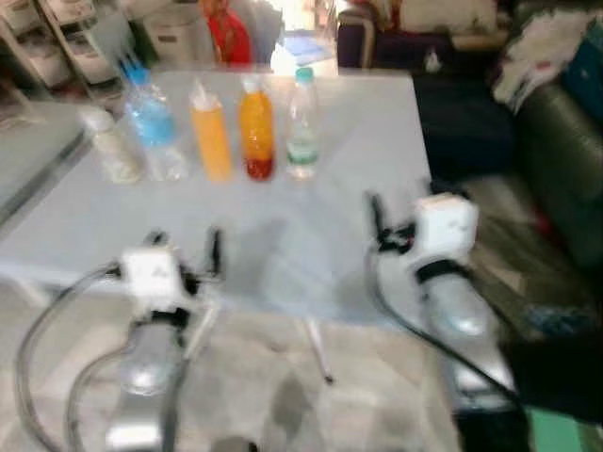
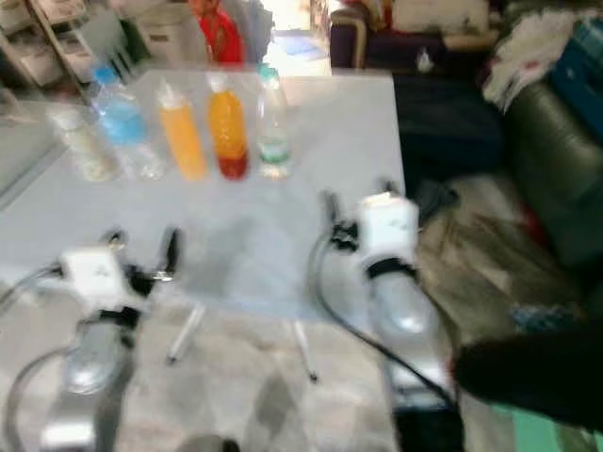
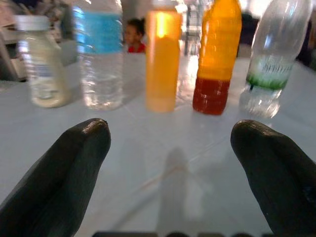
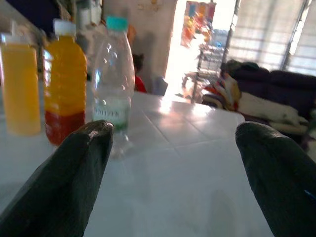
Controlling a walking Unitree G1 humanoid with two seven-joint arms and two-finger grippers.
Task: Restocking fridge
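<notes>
Several bottles stand in a row at the far side of a pale table [image 1: 283,254]: a milky white bottle [image 1: 111,146], a water bottle with a blue label [image 1: 151,122], a yellow juice bottle [image 1: 211,137], an orange bottle with a red base [image 1: 255,132] and a clear bottle with a green cap [image 1: 301,127]. My left gripper [image 1: 186,243] hovers open over the table's near edge, facing the row, with nothing between its fingers [image 3: 74,163]. My right gripper [image 1: 405,202] is open near the table's right edge, its fingers [image 4: 84,163] empty, the green-capped bottle [image 4: 112,79] ahead of it.
A dark green sofa [image 1: 556,160] piled with clutter runs close along the table's right side. Shelves [image 1: 57,47] stand at the far left. A person in red [image 1: 226,33] is beyond the table. Tiled floor [image 1: 283,395] lies under the folding legs.
</notes>
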